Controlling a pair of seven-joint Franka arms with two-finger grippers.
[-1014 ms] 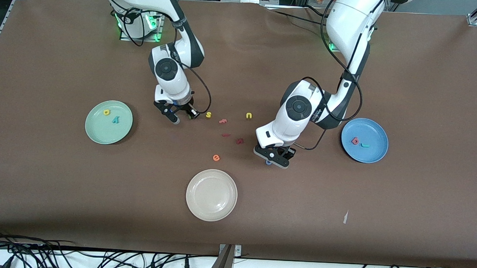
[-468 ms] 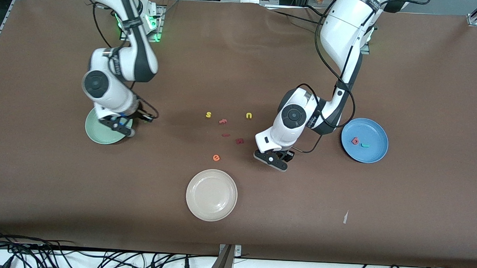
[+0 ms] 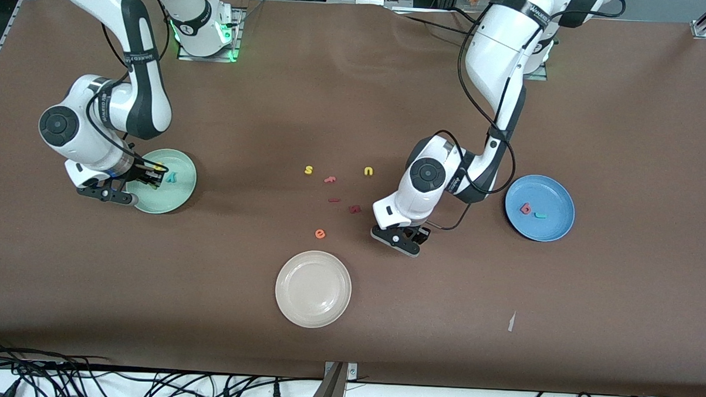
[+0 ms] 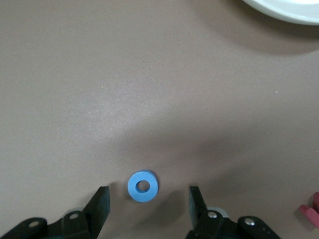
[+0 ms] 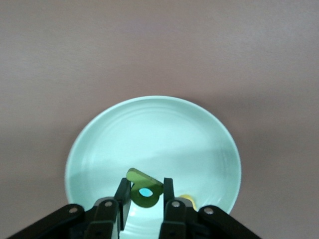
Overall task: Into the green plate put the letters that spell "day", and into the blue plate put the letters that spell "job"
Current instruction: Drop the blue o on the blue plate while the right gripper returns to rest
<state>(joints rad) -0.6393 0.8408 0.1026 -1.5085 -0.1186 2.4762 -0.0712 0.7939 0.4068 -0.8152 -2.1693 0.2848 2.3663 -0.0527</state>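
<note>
My right gripper (image 5: 144, 197) is shut on the dark green d (image 5: 145, 191) and holds it over the green plate (image 5: 149, 139), beside the yellow a (image 5: 188, 200). In the front view that gripper (image 3: 149, 179) is over the plate's (image 3: 177, 196) edge toward the right arm's end, with the teal y (image 3: 171, 177) lying in the plate. My left gripper (image 4: 148, 209) is open, low over the table, and the blue ring o (image 4: 143, 186) lies flat between its fingertips, untouched. The front view hides the o under this gripper (image 3: 401, 240). The blue plate (image 3: 557, 197) holds the salmon b (image 3: 525, 208) and teal j (image 3: 540, 215).
A cream plate (image 3: 313, 289) sits nearer the front camera, mid-table. Loose letters lie between the arms: yellow s (image 3: 308, 170), yellow u (image 3: 368, 171), orange e (image 3: 320, 234) and dark red pieces (image 3: 354, 208). A small paper scrap (image 3: 511, 321) lies toward the left arm's end.
My right arm has swung from beside the yellow s to over the green plate, carrying the d. The left gripper has shifted slightly over the o, which no longer shows in the front view.
</note>
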